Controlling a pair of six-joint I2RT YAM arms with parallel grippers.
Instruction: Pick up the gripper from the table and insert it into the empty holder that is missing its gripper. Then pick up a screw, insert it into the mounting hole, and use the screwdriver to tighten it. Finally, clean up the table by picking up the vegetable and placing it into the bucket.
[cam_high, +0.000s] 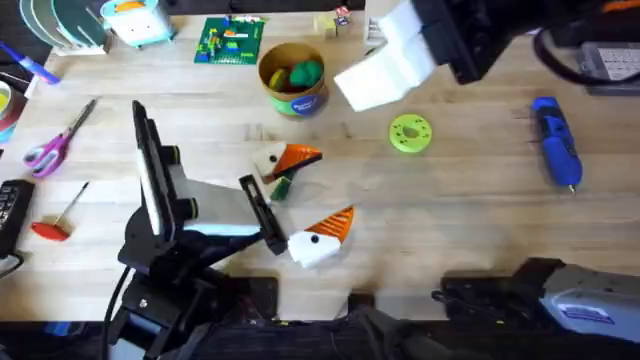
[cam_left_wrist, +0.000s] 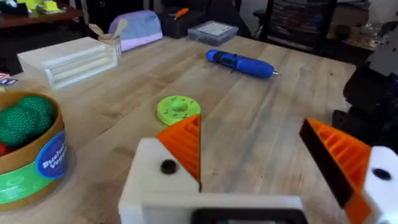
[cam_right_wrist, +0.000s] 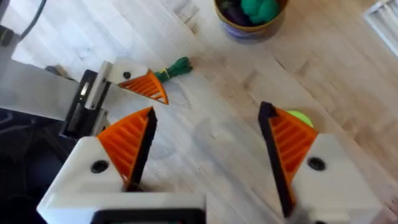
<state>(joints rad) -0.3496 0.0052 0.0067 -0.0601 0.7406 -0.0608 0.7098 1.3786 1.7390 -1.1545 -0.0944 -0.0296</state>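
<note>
Light wooden counter (cam_high: 470, 215) carries everything, with clutter along its far edge. The step in hand seems to be the last one, the cleaning up. The left gripper (cam_high: 327, 190) is low over the counter with its jaws spread wide. The small dark green bundle of thin stalks, the vegetable (cam_high: 281, 187), lies between them, close to the farther orange ribbed finger (cam_high: 298, 158). From the right wrist camera the vegetable (cam_right_wrist: 176, 67) shows just beside that finger, but I cannot tell if they touch.

The right gripper (cam_right_wrist: 207, 115) is high above the counter, its jaws also wide and empty.

For the next move, I judge that the left gripper should centre on the bundle, come down and close, then lift and carry it to the short round yellow-tan bucket (cam_high: 293, 78). This stands near, farther from the bases, and already holds round green and yellow things.

The thick bright blue screwdriver (cam_high: 556, 140) lies well apart at the right, next to nothing. A round lime-green disc (cam_high: 410, 133) lies between it and the bucket.

I cannot make out a loose orange wedge, a bare holder or a screw, so the earlier steps cannot be checked.
</note>
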